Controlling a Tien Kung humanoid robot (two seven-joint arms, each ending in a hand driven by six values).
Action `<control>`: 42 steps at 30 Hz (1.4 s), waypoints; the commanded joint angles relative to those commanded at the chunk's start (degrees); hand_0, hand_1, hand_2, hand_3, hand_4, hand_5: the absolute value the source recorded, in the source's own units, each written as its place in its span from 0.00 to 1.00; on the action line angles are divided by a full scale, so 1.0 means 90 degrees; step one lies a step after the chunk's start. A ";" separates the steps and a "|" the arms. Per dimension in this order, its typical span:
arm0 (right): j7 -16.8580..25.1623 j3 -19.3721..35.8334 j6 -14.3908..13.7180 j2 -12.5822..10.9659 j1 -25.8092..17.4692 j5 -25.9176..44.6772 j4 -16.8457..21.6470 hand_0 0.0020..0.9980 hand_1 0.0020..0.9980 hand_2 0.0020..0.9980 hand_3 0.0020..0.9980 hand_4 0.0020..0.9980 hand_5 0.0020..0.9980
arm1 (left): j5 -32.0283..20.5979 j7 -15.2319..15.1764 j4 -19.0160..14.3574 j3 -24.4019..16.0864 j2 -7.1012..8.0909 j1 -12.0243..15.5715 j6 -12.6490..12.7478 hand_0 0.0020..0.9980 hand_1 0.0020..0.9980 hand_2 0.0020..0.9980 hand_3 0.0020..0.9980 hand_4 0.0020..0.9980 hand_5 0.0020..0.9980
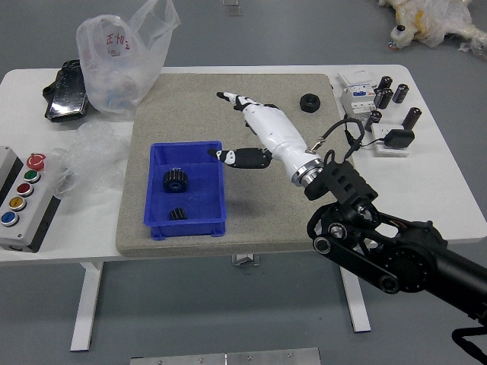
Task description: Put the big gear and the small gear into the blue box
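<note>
My right hand (219,125) is over the mat just right of the blue box, fingers spread and holding nothing. The blue box (205,196) stands on the mat's left part. Inside it lie the big gear (175,181), toward the upper left, and the small gear (177,214), lower down and apart from it. Both are black.
On the beige mat (183,99) a black ring-shaped part (310,103) lies at the back right; another beside it is mostly behind my hand. A button box (27,199) and plastic bags stand left. Black cylinders and a white device (358,99) stand right.
</note>
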 joint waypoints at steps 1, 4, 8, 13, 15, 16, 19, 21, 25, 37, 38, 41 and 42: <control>0.0205 0.0214 0.0012 -0.0102 -0.0142 0.0267 -0.0044 0.52 0.76 0.80 0.84 0.83 0.42 | -0.0006 -0.0010 0.0006 0.0002 0.0001 0.0003 0.0010 0.74 0.70 0.68 0.79 0.75 0.61; 0.0742 0.0746 0.0124 -0.0291 -0.0468 0.0976 -0.0162 0.52 0.76 0.80 0.84 0.83 0.42 | -0.0027 -0.0036 0.0019 0.0018 -0.0002 0.0005 0.0032 0.74 0.70 0.68 0.79 0.75 0.61; 0.1457 0.1430 0.0426 -0.0511 -0.0963 0.1953 -0.0260 0.52 0.75 0.78 0.80 0.82 0.46 | -0.0058 -0.0074 0.0037 0.0046 -0.0013 0.0001 0.0054 0.74 0.70 0.68 0.79 0.76 0.61; 0.2236 0.2172 0.0831 -0.0710 -0.1619 0.3124 -0.0239 0.53 0.73 0.75 0.77 0.83 0.49 | -0.0130 -0.0103 0.0051 0.0090 -0.0025 0.0015 0.0079 0.74 0.70 0.68 0.79 0.75 0.61; 0.2537 0.2458 0.0994 -0.0732 -0.1893 0.3659 -0.0261 0.53 0.73 0.75 0.77 0.83 0.49 | -0.0153 -0.0105 0.0055 0.0098 -0.0030 0.0027 0.0084 0.74 0.70 0.68 0.79 0.75 0.61; 0.2658 0.2574 0.1061 -0.0727 -0.2006 0.3888 -0.0282 0.53 0.73 0.75 0.77 0.83 0.49 | -0.0160 -0.0105 0.0056 0.0101 -0.0030 0.0032 0.0084 0.74 0.70 0.68 0.79 0.75 0.61; 0.3031 0.2893 0.1245 -0.0685 -0.2286 0.4647 -0.0375 0.54 0.70 0.74 0.75 0.84 0.55 | -0.0194 -0.0110 0.0058 0.0126 -0.0026 0.0032 0.0079 0.74 0.67 0.67 0.79 0.75 0.61; 0.3166 0.2987 0.1319 -0.0668 -0.2344 0.5078 -0.0428 0.54 0.70 0.74 0.75 0.84 0.55 | -0.0211 -0.0118 0.0059 0.0146 -0.0019 0.0019 0.0074 0.74 0.67 0.67 0.79 0.75 0.61; 0.3307 0.3100 0.1407 -0.0665 -0.2378 0.5825 -0.0472 0.54 0.69 0.74 0.74 0.83 0.53 | -0.0288 -0.0164 0.0065 0.0240 0.0008 -0.0025 0.0071 0.74 0.65 0.66 0.79 0.75 0.61; 0.3482 0.3409 0.1609 -0.0672 -0.2534 0.7107 -0.0468 0.54 0.67 0.69 0.70 0.83 0.56 | -0.0506 -0.0259 0.0081 0.0457 0.0076 -0.0071 0.0073 0.74 0.59 0.57 0.78 0.76 0.62; 0.3487 0.3451 0.1621 -0.0674 -0.2553 0.7136 -0.0454 0.54 0.67 0.69 0.70 0.83 0.56 | -0.0547 -0.0267 0.0083 0.0484 0.0076 -0.0068 0.0080 0.74 0.59 0.57 0.78 0.76 0.62; 0.3493 0.3542 0.1651 -0.0668 -0.2603 0.7185 -0.0425 0.54 0.66 0.69 0.68 0.84 0.56 | -0.0618 -0.0270 0.0082 0.0519 0.0063 -0.0061 0.0092 0.74 0.57 0.55 0.78 0.75 0.62; 0.3496 0.3573 0.1665 -0.0658 -0.2623 0.7204 -0.0414 0.54 0.66 0.69 0.68 0.84 0.56 | -0.0631 -0.0263 0.0080 0.0523 0.0053 -0.0057 0.0089 0.74 0.57 0.55 0.78 0.75 0.62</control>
